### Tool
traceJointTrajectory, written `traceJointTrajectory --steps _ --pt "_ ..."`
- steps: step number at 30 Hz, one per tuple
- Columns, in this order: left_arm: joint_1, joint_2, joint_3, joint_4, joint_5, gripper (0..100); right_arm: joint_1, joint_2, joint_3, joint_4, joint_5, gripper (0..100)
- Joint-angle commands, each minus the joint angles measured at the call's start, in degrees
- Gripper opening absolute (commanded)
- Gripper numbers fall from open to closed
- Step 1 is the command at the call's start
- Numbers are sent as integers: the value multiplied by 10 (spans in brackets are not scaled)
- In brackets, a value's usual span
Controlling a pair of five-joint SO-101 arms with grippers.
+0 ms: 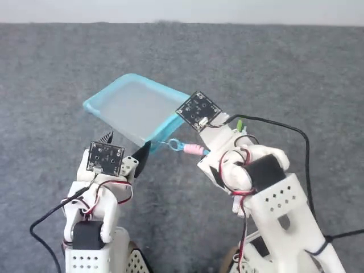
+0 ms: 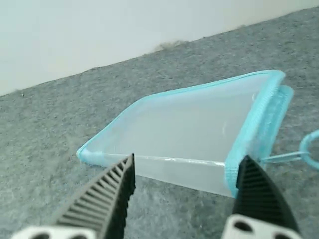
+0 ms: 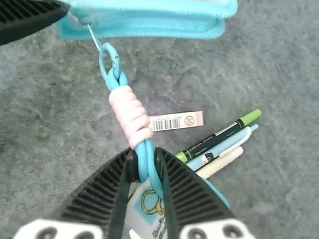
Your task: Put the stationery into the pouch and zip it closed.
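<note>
The translucent light-blue pouch [image 1: 136, 108] lies mid-table, its zipper edge [image 3: 149, 20] toward both arms. From its zipper pull hangs a blue cord with a pink coil [image 3: 130, 117] and a clasp [image 3: 107, 59]. My right gripper [image 3: 144, 167] is shut on that cord just behind the coil, and the cord [image 1: 193, 149] runs taut to the pouch. My left gripper [image 2: 184, 184] is open just short of the pouch's [image 2: 189, 129] near corner, its fingers [image 1: 142, 156] on either side without touching. Several pens [image 3: 219, 144] lie on the cloth under the right arm; a green pen tip [image 1: 240, 122] peeks out.
A grey cloth [image 1: 284, 68] covers the table to a pale wall at the back. A small barcode tag [image 3: 174, 121] lies on the cloth near the pens. A black cable [image 1: 301, 142] loops beside the right arm.
</note>
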Motion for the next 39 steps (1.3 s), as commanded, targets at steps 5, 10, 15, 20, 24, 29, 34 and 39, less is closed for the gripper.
traceJointTrajectory --steps 5,10,15,20,24,29,34,39 --pt "-28 -1 0 -17 -9 301 28 -90 -4 51 17 6" --pt "-48 -1 0 -17 -9 301 29 -93 -4 66 18 6" --pt "-46 -1 0 -11 -9 301 25 -92 -3 65 11 6" --pt "38 -4 -29 59 -8 303 24 -91 -9 47 11 6" --pt "98 -4 -58 79 -5 304 24 -34 -67 54 11 6" --pt "119 -3 -58 72 -6 305 -16 59 -178 78 -18 6" --pt "150 -2 -30 52 -6 305 -100 115 -256 119 -33 6" --pt "147 -2 -27 45 -6 305 -124 129 -272 122 -33 6"
